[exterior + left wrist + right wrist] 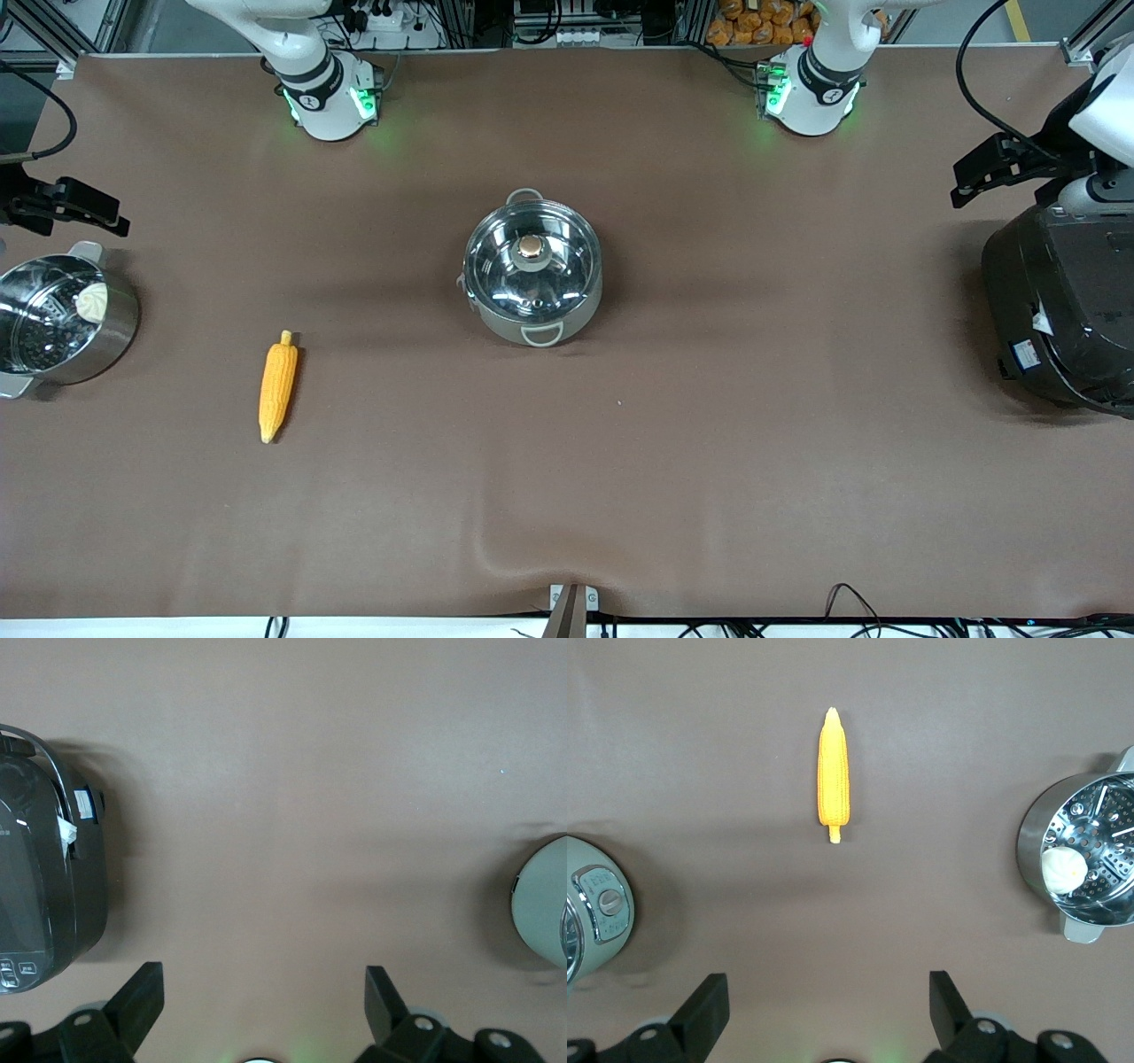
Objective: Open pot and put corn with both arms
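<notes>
Two arms wait raised at the table ends, nothing held. I see the left gripper (263, 1010) over bare cloth beside the black rice cooker (1063, 310), fingers spread wide, empty. Right gripper (828, 1010) hangs over cloth near the steamer pot (62, 319) w/ a white item inside, fingers wide too, empty. Pale green electric pot (533, 266) sits mid-table, glass lid (532, 263) on, copper knob (532, 247) up. Corn cob (277, 386) lies flat on the cloth, nearer the front cam than the pot, toward the right arm's end, between steamer pot & pot.
</notes>
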Robot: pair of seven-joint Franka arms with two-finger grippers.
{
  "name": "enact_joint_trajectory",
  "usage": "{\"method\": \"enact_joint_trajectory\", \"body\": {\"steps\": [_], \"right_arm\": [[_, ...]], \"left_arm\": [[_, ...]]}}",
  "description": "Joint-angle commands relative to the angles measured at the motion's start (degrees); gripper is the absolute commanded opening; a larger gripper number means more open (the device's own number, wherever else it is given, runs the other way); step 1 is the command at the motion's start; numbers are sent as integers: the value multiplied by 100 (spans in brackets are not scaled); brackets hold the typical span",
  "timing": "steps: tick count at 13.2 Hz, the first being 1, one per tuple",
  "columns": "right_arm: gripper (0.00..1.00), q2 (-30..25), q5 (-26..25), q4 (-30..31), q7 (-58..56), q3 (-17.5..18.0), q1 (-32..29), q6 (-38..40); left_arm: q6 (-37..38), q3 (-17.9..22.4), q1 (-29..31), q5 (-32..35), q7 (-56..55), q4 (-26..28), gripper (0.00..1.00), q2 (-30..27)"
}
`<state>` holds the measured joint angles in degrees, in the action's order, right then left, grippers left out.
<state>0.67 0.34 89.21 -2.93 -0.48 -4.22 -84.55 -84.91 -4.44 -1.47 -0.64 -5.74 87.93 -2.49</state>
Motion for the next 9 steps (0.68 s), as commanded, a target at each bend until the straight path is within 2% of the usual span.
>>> {"method": "enact_joint_trajectory", "body": {"steps": [1,7,9], "right_arm": [[100,-49,80,0,-32,65,-132,43],[100,-32,80,0,-32,65,-132,35],[100,-15,80,-9,-32,65,-132,8]], "left_arm": [[-17,-13,6,72,-67,22,100,-14],[-25,-48,-38,169,-33,-4,100,187],[-130,-92,-134,196,-102,-4,100,424]]}}
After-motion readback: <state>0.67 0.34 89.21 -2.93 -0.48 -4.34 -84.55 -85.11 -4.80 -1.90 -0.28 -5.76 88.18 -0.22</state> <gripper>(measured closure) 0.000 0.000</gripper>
